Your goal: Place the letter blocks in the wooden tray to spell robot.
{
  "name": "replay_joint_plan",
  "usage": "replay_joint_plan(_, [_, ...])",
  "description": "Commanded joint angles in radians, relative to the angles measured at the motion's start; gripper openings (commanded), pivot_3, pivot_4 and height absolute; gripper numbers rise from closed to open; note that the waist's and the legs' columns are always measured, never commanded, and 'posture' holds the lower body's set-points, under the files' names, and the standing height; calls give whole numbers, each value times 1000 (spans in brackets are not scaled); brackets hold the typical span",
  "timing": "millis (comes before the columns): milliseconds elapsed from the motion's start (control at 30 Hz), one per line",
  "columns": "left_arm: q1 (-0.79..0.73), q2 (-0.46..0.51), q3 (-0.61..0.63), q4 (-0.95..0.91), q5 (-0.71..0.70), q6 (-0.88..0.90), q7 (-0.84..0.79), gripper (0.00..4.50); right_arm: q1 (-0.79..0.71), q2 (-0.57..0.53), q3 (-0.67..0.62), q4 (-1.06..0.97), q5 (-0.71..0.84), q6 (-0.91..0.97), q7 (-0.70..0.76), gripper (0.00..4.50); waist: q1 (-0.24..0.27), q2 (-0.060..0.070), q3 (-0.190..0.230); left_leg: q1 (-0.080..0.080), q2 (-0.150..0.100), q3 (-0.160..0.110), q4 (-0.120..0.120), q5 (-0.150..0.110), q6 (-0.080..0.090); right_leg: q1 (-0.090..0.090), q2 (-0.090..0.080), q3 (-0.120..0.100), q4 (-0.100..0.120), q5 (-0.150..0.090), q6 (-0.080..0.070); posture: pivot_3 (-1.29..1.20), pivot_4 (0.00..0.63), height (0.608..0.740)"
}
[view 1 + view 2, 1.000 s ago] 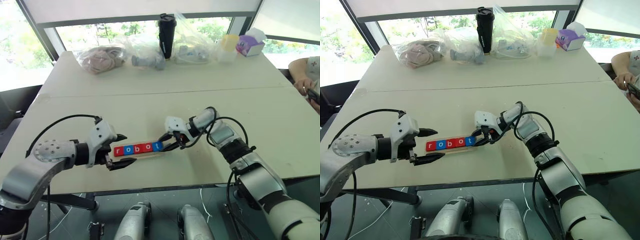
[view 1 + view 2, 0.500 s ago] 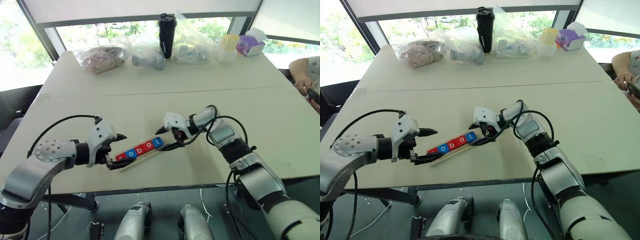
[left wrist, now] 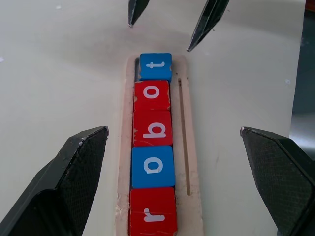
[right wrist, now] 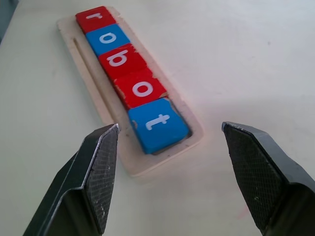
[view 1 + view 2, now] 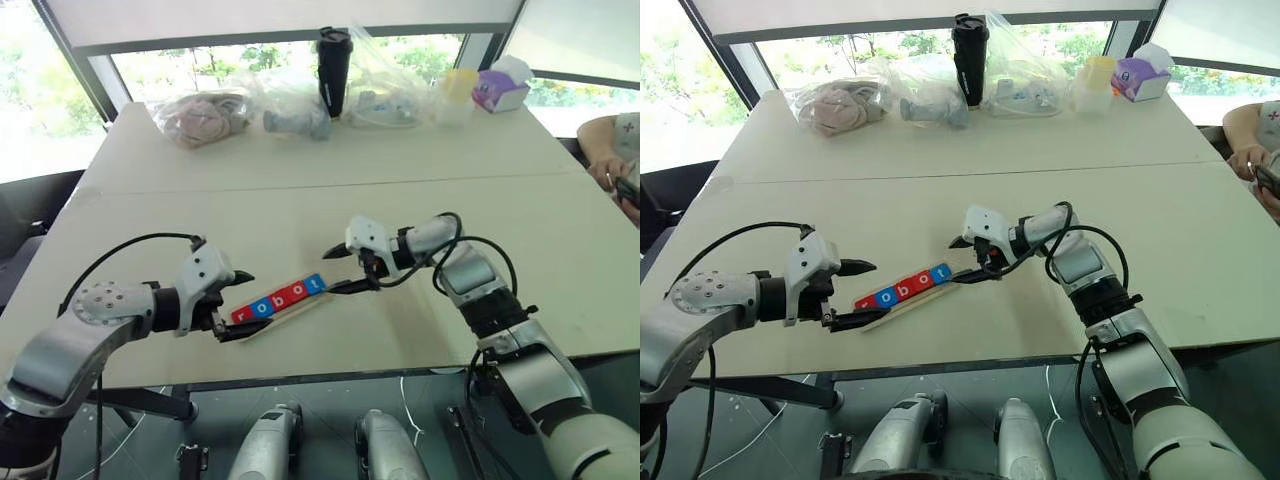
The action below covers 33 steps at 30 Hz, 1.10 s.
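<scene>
Tray (image 3: 196, 147) lies on the table (image 5: 330, 180) near its front edge, skewed so the r end sits closer to the robot and the t end farther off. All five blocks (image 3: 151, 130) are seated in it in one row: red r, blue o, red b, red o, blue t. Reads "robot" from the left gripper's end to the right gripper's. Blocks touch edge to edge; the t block (image 4: 158, 124) sits at the tray's end wall, slightly cocked from the wrist view, though whether it is fully flat I cannot tell.

Left gripper (image 5: 243, 303) at the r end, jaws spread wide, straddling the tray end, holding nothing. Right gripper (image 5: 344, 270) just past the t end, jaws parted, empty, apart from the tray.

Judgement: spelling is done; no loose blocks visible on the table. What is left, at most: square the tray up and back both arms off.

Far edge of table: bags (image 5: 205, 115), black tumbler (image 5: 334, 70).
</scene>
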Motion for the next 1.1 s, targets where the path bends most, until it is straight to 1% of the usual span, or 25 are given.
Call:
replay_joint_plan(33, [-7, -2, 13, -11, 3, -14, 0, 4500, -5, 8, 14, -31, -19, -53, -20, 3436, 1, 0, 0, 0, 0, 0, 0, 0, 0, 0, 0, 0, 0, 0, 0, 0, 150, 740])
replay_joint_plan(300, [-5, -7, 9, -9, 6, -15, 7, 4500, -33, 40, 40, 71, -80, -155, -83, 3436, 3, 0, 0, 0, 0, 0, 0, 0, 0, 0, 0, 0, 0, 0, 0, 0, 150, 740])
replay_joint_plan(800, [-8, -20, 4, -11, 11, -13, 10, 4500, -58, 62, 28, 118, -84, -191, -113, 3436, 2, 0, 0, 0, 0, 0, 0, 0, 0, 0, 0, 0, 0, 0, 0, 0, 150, 740])
replay_joint_plan(967, [-10, -25, 4, -14, 13, -10, 11, 4500, -54, 60, 24, 89, -68, -181, -98, 3436, 1, 0, 0, 0, 0, 0, 0, 0, 0, 0, 1, 0, 0, 0, 1, 0, 150, 740])
replay_joint_plan(1100, [-7, -23, 13, -19, 8, -6, 11, 4500, -33, 50, -17, -9, 4, -98, -69, 3436, 2, 0, 0, 0, 0, 0, 0, 0, 0, 0, 0, 0, 0, 0, 1, 0, 150, 740])
